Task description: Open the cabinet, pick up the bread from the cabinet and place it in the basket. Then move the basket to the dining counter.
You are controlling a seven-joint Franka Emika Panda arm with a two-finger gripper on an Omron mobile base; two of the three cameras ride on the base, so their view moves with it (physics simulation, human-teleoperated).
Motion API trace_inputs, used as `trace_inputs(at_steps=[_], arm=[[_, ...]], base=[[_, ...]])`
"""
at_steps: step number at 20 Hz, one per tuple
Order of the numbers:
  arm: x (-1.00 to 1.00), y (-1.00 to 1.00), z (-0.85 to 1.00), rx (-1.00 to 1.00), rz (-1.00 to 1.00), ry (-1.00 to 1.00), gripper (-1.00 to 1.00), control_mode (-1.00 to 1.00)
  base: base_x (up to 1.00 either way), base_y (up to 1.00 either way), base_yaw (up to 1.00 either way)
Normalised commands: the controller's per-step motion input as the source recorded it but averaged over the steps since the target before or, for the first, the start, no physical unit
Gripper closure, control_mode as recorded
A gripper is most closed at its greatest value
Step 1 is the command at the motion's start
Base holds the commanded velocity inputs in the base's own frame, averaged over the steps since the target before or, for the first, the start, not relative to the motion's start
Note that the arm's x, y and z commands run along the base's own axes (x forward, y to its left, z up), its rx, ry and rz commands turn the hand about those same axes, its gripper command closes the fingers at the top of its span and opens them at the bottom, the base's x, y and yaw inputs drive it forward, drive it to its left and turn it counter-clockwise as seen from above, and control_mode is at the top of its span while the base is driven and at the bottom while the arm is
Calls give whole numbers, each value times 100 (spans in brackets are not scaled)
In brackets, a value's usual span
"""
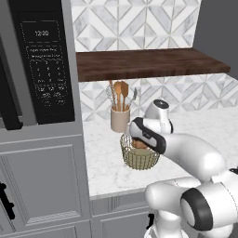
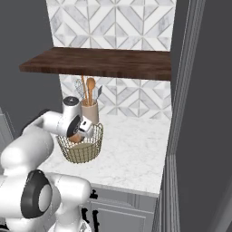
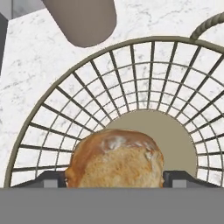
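While the claw (image 3: 114, 179) stands wide with the bread (image 3: 114, 158) between its tips, over the basket (image 3: 52, 131) base, it should lower, release fully and lift straight clear of the rim.

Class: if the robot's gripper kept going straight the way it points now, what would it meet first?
Likely the round golden-brown bread bun between the fingertips of the gripper, then the beige base of the brass-coloured wire basket. Whether the bun already rests there is unclear.
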Motion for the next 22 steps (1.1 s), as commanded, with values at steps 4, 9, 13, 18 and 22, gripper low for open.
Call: trace_inputs(at_steps=[4,9,13,18,22], arm=[[14,0,-12,0,0,0,100,-100],[3,0,-22,0,0,0,100,-100],[0,0,-10,0,0,0,100,-100],[9,0,0,0,0,0,100,-100],[22,1,-2,0,0,0,100,-100]], base=[[0,0,0],[0,0,0],[0,0,0],[0,0,0],[0,0,0]])
